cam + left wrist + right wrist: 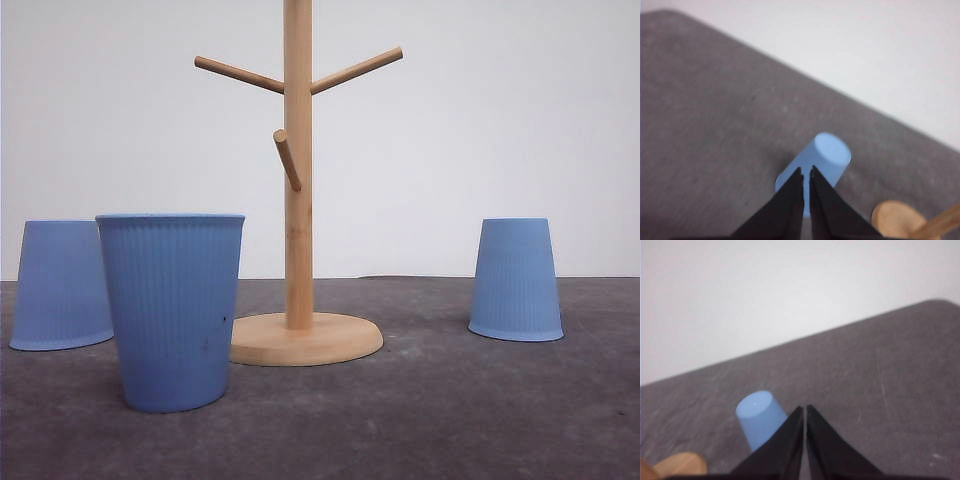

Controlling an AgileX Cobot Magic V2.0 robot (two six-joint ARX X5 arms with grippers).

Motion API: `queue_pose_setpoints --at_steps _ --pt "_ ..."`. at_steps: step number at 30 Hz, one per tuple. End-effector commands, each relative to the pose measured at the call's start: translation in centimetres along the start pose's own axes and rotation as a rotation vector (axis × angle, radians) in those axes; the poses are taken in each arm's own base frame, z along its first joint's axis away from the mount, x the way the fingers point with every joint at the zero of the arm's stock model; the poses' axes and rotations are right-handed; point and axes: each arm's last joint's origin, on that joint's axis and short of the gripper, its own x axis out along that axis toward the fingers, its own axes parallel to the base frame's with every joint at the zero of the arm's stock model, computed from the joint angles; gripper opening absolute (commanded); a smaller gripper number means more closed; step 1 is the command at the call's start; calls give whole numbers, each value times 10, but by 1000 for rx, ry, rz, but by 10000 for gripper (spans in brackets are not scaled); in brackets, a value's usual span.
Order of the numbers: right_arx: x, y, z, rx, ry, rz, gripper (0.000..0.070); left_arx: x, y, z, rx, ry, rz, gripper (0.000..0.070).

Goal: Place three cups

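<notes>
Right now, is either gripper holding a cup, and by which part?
Nothing is held. The left gripper and right gripper are both shut and empty, facing upside-down cups.

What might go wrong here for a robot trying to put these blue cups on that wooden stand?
Two cups, the far-left one and the right one, stand upside down, so each probably needs turning before it hangs well. The upright cup sits close in front of the stand's base; lifting it carelessly might bump the stand. The pegs are thin and slanted, so a cup set loosely could slip off.
</notes>
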Motion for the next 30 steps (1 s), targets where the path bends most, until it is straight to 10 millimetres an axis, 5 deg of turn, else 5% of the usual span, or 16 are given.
queue_pose_setpoints --at_steps 1,9,19,30 --pt "-1 4 8 8 19 20 7 -7 -5 11 30 22 11 4" --pt "19 14 23 -74 257 126 7 -8 -16 29 92 271 36 3" --pt "58 17 16 -164 486 272 7 20 -24 27 214 627 -123 3" --pt "60 45 2 -315 553 476 8 23 -52 31 648 615 -273 5"
